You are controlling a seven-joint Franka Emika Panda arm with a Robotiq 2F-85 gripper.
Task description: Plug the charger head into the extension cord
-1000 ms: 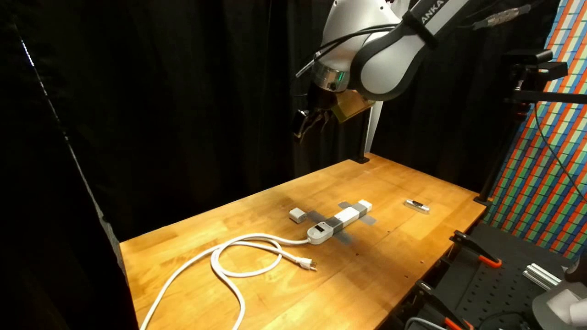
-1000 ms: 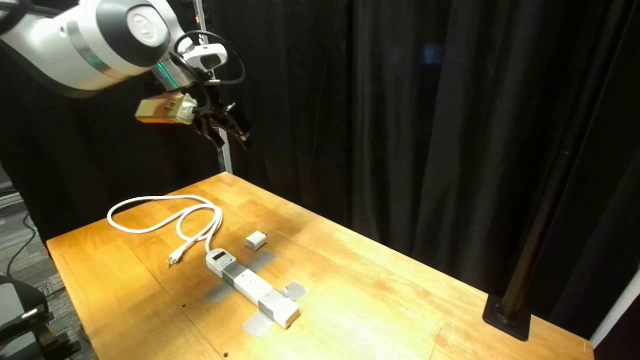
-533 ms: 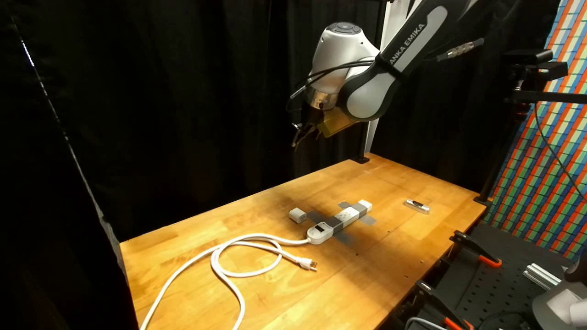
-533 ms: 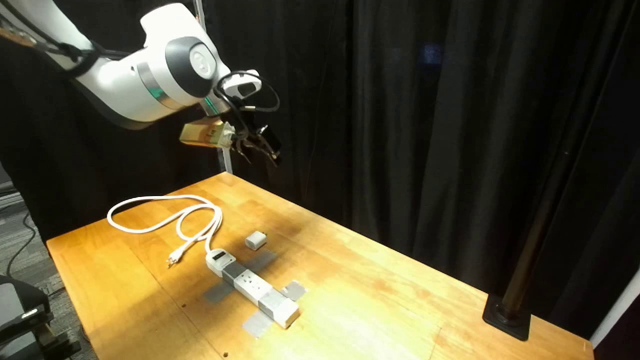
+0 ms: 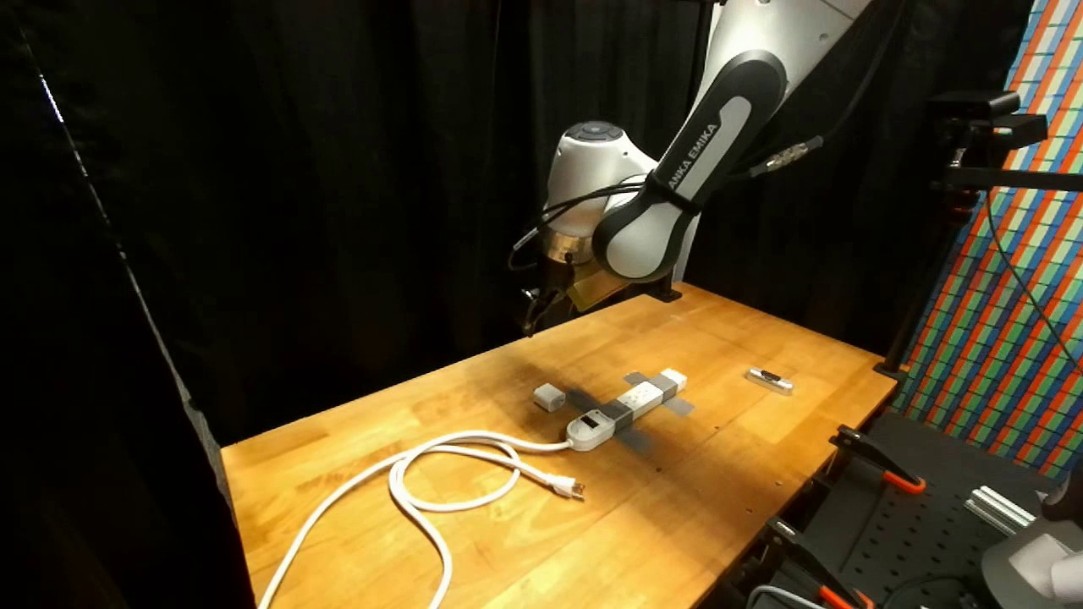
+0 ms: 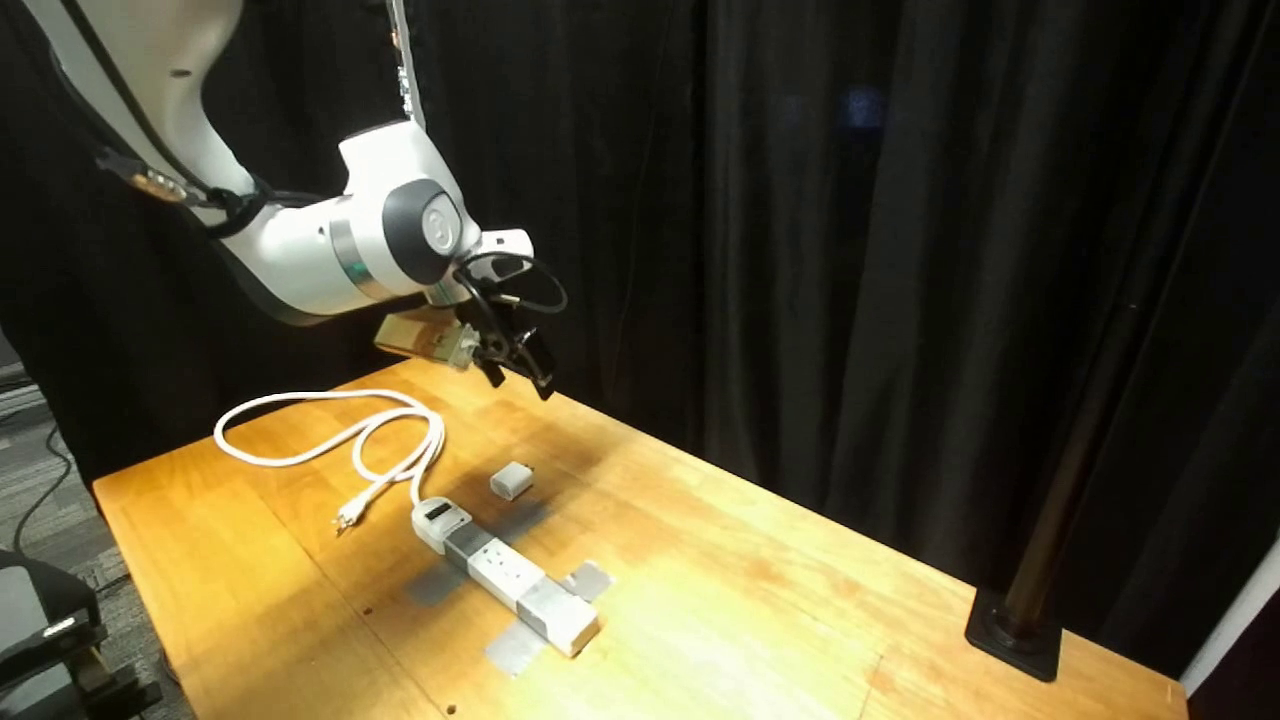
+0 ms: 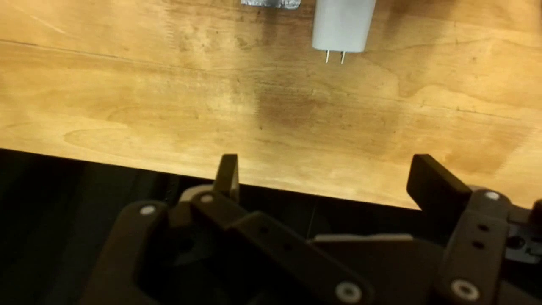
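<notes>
Take the charger head (image 6: 512,481) as your mark; it lies on its side on the table (image 6: 760,580), outside your grasp. Your pincer (image 7: 325,164) hangs higher than it, spread wide with nothing between its fingers (image 7: 436,182), and, to judge by the wrist view, out past the charger head's prongs (image 7: 342,57), which point its way. That is what your next move turns on: the long axis of the charger head runs toward the gap, so the fingers line up roughly one to each flank. You should need little turning, mostly travel from the prong end toward the blunt end, then down; how far down I cannot tell. The extension cord (image 6: 508,570) lies near that blunt end, its long body roughly crosswise to the charger head, so watch your overrun. Its sockets (image 6: 497,557) face up while the prongs lie flat; once you have the charger head, I'd expect you to tip it prongs-down before plugging.
</notes>
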